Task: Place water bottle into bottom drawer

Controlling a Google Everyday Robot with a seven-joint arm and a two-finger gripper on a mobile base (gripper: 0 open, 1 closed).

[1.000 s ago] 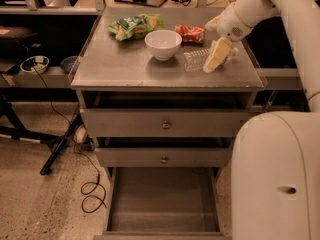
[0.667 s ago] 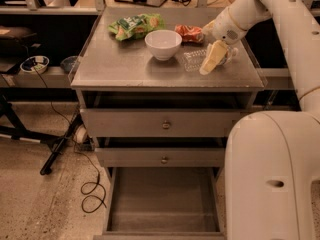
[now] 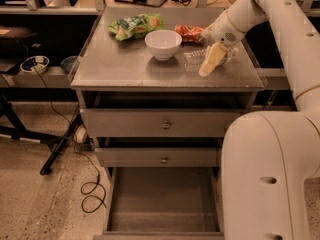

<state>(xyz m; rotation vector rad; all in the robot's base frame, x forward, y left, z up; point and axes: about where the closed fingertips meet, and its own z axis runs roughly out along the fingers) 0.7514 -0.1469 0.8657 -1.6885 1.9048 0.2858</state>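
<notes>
The water bottle [image 3: 194,60], clear and ribbed, lies on its side on the grey cabinet top [image 3: 130,71], right of centre. My gripper [image 3: 214,59] reaches in from the upper right and sits low over the bottle's middle, hiding that part. The bottom drawer [image 3: 162,196] is pulled open at the foot of the cabinet, and its plain grey floor is bare.
A white bowl [image 3: 163,44] stands just left of the bottle. A green snack bag [image 3: 135,26] and an orange-red packet [image 3: 189,33] lie behind. The two upper drawers with knobs [image 3: 165,125] are shut. My white body [image 3: 270,174] fills the lower right. Cables [image 3: 92,189] lie on the floor to the left.
My gripper has moved slightly left and down, closer onto the bottle. The bottle, bowl and drawers have not moved.
</notes>
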